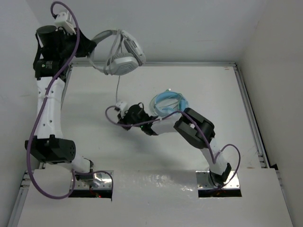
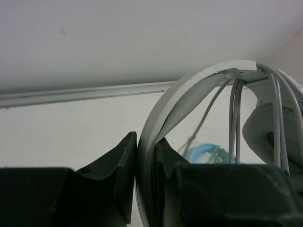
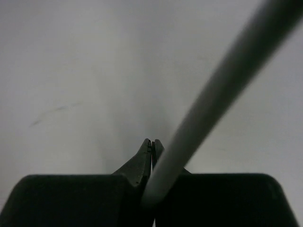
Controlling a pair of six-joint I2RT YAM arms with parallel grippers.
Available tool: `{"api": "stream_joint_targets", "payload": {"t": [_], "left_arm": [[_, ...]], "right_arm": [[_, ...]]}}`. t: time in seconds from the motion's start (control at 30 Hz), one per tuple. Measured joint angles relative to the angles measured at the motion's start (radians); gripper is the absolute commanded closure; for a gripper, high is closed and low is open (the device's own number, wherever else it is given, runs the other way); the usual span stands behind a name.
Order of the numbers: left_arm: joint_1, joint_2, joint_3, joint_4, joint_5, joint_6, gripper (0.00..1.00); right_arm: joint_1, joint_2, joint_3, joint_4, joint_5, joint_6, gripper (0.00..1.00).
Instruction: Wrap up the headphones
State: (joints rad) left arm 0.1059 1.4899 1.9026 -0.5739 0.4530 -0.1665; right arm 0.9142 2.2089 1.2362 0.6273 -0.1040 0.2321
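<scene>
headphones (image 1: 124, 59) are hanging above the table's (image 1: 213, 94) far left edge, cable (image 1: 117, 87) dropping toward the right pincer (image 3: 151, 142)
the left pincer (image 2: 147, 138) is clamping the headband (image 2: 189, 82); the right one is pinching the taut cable below, jaws shut.

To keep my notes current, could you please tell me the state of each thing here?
left fingers: shut on headband.
headphones: held up off the table.
right fingers: shut; grip on cable unclear.
cable: hanging down to right fingers.
blue ring-shaped thing: lying on table.
</scene>
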Motion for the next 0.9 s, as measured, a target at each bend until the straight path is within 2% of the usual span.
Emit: {"api": "stream_joint_targets", "payload": {"t": [0.17,0.27,0.4,0.53,0.63,0.73,0.9], "left_arm": [[-0.002,0.098,-0.172,0.093,-0.135,-0.007,1.00],[-0.003,0.133,-0.276,0.089,-0.216,0.064,1.00],[-0.015,0.146,-0.388,0.135,-0.335,0.195,1.00],[-0.031,0.121,-0.538,0.254,-0.405,0.348,1.00],[-0.055,0.072,-0.681,0.311,-0.440,0.465,1.00],[-0.102,0.000,-0.799,0.303,-0.441,0.551,1.00],[-0.198,-0.114,-0.862,0.280,-0.388,0.600,1.00]], "right_arm": [[0.211,-0.097,0.085,-0.274,-0.114,-0.150,1.00],[0.269,-0.170,0.146,-0.403,-0.158,-0.186,1.00],[0.245,-0.236,0.274,-0.669,-0.147,-0.225,1.00],[0.218,-0.296,0.370,-0.902,0.006,-0.301,1.00],[0.210,-0.346,0.405,-0.995,0.164,-0.370,1.00],[0.166,-0.348,0.496,-1.041,0.254,-0.413,1.00],[0.018,-0.309,0.637,-1.049,0.327,-0.462,1.00]]}}
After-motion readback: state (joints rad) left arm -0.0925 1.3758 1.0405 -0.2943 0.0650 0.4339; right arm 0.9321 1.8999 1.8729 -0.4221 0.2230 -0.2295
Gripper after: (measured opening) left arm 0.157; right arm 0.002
